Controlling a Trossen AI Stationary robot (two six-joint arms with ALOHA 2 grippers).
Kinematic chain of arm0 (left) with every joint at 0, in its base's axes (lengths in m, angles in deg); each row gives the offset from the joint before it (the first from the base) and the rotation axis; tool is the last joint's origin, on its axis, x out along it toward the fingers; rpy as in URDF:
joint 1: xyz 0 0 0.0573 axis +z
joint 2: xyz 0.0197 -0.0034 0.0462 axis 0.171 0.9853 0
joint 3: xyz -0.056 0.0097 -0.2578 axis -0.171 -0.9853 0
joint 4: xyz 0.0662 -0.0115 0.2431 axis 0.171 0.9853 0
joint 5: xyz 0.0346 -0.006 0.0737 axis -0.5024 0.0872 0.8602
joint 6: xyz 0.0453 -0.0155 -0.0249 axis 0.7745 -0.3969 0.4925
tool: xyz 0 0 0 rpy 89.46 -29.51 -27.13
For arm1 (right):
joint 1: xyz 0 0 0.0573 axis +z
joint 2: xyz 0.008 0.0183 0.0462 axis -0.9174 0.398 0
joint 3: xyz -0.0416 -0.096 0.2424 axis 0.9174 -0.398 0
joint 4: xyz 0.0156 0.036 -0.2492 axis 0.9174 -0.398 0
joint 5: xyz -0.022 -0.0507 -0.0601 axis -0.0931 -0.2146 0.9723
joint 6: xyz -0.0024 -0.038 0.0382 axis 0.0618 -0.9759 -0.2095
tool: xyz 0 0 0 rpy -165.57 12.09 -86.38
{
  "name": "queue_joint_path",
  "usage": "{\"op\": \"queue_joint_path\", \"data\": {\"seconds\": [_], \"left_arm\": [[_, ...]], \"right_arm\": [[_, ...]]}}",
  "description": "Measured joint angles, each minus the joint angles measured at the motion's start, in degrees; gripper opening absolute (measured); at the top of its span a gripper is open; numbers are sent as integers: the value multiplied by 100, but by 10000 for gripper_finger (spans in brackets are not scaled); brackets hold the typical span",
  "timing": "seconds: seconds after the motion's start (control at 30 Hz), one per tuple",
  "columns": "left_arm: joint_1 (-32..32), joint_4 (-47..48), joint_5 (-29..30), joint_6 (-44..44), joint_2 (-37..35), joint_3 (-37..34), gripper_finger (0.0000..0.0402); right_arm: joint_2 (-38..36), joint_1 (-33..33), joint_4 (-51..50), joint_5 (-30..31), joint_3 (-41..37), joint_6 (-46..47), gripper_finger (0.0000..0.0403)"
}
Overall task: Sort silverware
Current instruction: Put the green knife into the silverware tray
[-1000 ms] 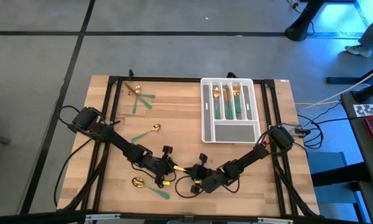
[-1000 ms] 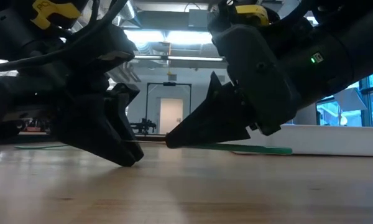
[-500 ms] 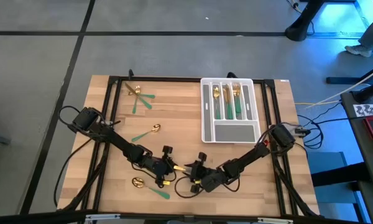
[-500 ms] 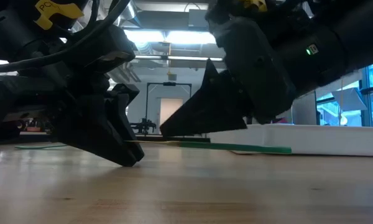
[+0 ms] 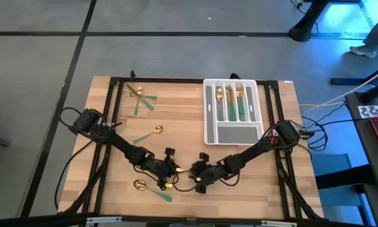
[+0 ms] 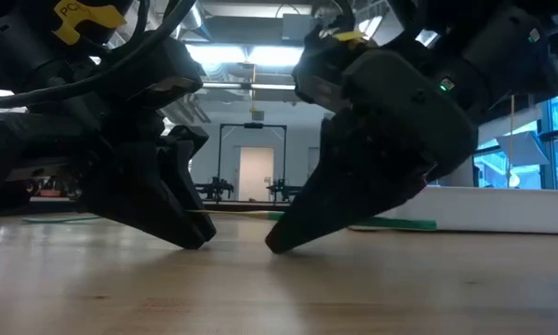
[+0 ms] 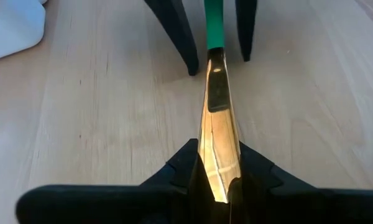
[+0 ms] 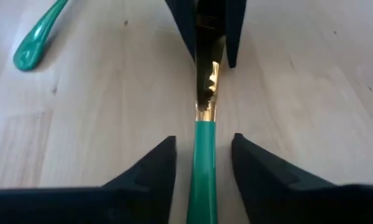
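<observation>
One piece of silverware, a knife (image 7: 215, 93) with a flat gold blade and a slim green handle (image 8: 205, 155), lies between my two grippers near the table's front middle. My left gripper (image 5: 172, 170) is shut on its gold end. My right gripper (image 8: 202, 140) faces it, open. Its two fingers stand on either side of the green handle with a gap on each side. In the low view the right gripper (image 6: 279, 244) points steeply down, its tips close to the wood. My left gripper pinches the knife's gold blade (image 7: 217, 134) between its two fingers, at the end away from the handle. The fingers slant down from the table's left and lie along the knife. The knife sticks out about level toward my right gripper, low over the table.
A grey-white slotted tray (image 5: 209, 113) at the far right holds several sorted pieces. Loose spoons lie at the left middle (image 5: 152, 132) and near the front edge (image 5: 142, 185); the front spoon's green handle (image 8: 37, 38) is close by. More pieces (image 5: 140, 96) lie far left.
My right gripper has shifted a little toward my left gripper and tipped from nearly level to steeply down, its tips now near the wood. The knife has stayed where it was in my left gripper's hold.
</observation>
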Motion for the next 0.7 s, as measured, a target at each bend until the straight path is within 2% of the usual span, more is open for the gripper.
{"op": "queue_joint_path", "data": {"seconds": [0.2,0.23,0.33,0.5,0.6,0.7], "left_arm": [[-9,-22,-2,-95,0,1,66],[-21,-51,-4,-76,0,9,69],[-45,-26,11,-62,-65,4,92],[-44,342,35,-141,-488,-20,155],[-51,854,377,-343,-999,-7,181],[-67,1689,810,-828,-1488,-3,189]], "right_arm": [[1,160,-76,170,0,478,39],[4,216,-85,226,1,560,31],[11,413,-172,572,0,904,31],[-160,703,-888,889,7,1990,32],[-385,955,-1429,1138,-22,2459,32],[-767,1191,-2025,1461,-20,3011,32]]}}
